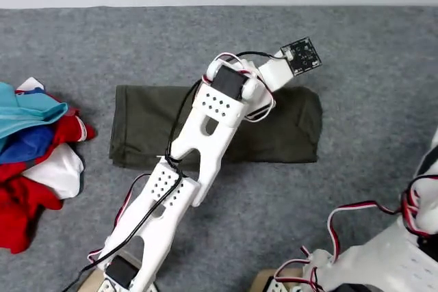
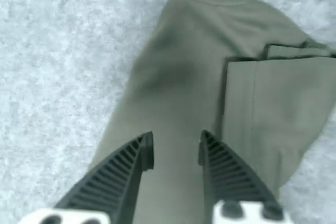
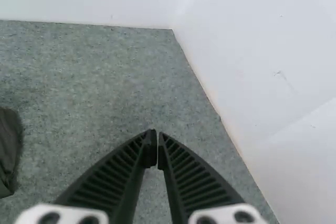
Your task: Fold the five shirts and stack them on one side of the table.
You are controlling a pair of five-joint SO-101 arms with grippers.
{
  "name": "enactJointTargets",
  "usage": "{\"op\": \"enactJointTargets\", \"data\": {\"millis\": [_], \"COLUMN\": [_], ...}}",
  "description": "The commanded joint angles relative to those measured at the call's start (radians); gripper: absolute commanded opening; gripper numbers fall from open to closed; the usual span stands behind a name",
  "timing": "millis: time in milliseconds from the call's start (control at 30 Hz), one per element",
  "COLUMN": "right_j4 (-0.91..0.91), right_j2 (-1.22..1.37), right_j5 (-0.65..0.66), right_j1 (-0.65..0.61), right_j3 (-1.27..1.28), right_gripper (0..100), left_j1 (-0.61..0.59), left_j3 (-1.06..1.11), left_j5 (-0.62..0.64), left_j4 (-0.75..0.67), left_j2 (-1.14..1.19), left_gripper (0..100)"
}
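The left arm's fingers (image 2: 123, 174) stand moderately apart with nothing between them, pointed down over the folded olive shirt (image 1: 147, 124), which lies flat mid-counter (image 1: 369, 66). Whether their tips touch the cloth cannot be told. The right arm's fingers (image 3: 126, 174) are almost together, gripping nothing, above bare grey counter beside the white wall (image 3: 262, 51). The heap of unfolded shirts (image 1: 37, 155), teal, blue, red and white, sits at the counter's edge, apart from the olive one.
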Motion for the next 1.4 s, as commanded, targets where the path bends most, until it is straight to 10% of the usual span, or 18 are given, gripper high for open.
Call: {"op": "enactJointTargets", "data": {"millis": [0,500,1033,1367], "right_j4": [0.039,0.038,0.038,0.038], "right_j2": [0.002,0.004,-0.007,-0.007], "right_j5": [0.005,0.006,0.005,0.005], "right_j1": [0.010,0.010,0.008,0.008], "right_j3": [0.002,0.058,0.077,0.077], "right_gripper": [1.4,1.4,1.4,1.4], "left_j1": [0.044,-0.029,0.011,0.138], "left_j3": [0.154,0.862,0.438,0.421], "left_j5": [0.012,-0.021,-0.015,0.037], "left_j4": [0.032,-0.204,0.026,-0.091], "left_j2": [-0.163,-0.345,-0.252,-0.239], "left_gripper": [14,14,14,14]}}
